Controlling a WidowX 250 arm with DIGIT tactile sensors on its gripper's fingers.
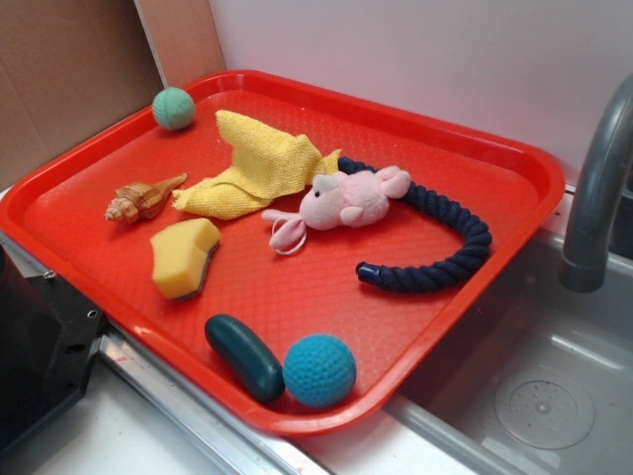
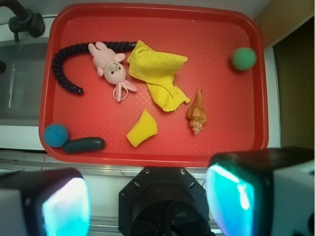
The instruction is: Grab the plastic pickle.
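Pickle (image 1: 243, 356) lies flat at the near edge of the red tray (image 1: 475, 148), touching the blue ball (image 1: 319, 370) at one end, sponge (image 1: 185, 257) well apart. Looks smooth, glossy, hard plastic, likely light and slippery, may roll. Best grip: across the short width at mid-length, clear of the ball and the tray rim. Tool (image 2: 147, 199) hangs above the tray edge, fingers wide apart, holding nothing.
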